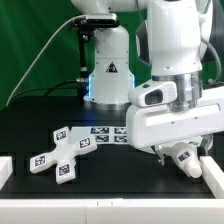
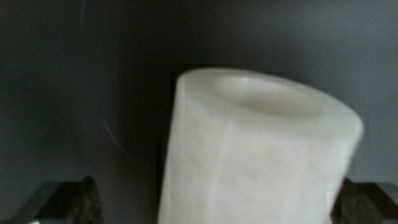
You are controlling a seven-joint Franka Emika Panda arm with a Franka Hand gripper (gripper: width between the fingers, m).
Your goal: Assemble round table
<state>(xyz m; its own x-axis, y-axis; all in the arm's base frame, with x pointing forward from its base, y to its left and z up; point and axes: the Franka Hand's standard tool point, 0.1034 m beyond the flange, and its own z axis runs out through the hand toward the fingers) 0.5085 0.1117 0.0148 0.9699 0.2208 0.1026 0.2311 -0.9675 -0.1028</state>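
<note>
My gripper is shut on the short white cylindrical post and holds it tilted just above the black table, at the exterior view's right. In the wrist view the post fills the middle, its round hollowed end pointing away, with the dark fingers at either side of it. The white cross-shaped foot piece, with square tags on its arms, lies flat on the table at the exterior view's left. The large round disc is not in view.
The marker board lies flat mid-table in front of the robot base. White rails edge the table at the front left and front right. A cable hangs at the back left.
</note>
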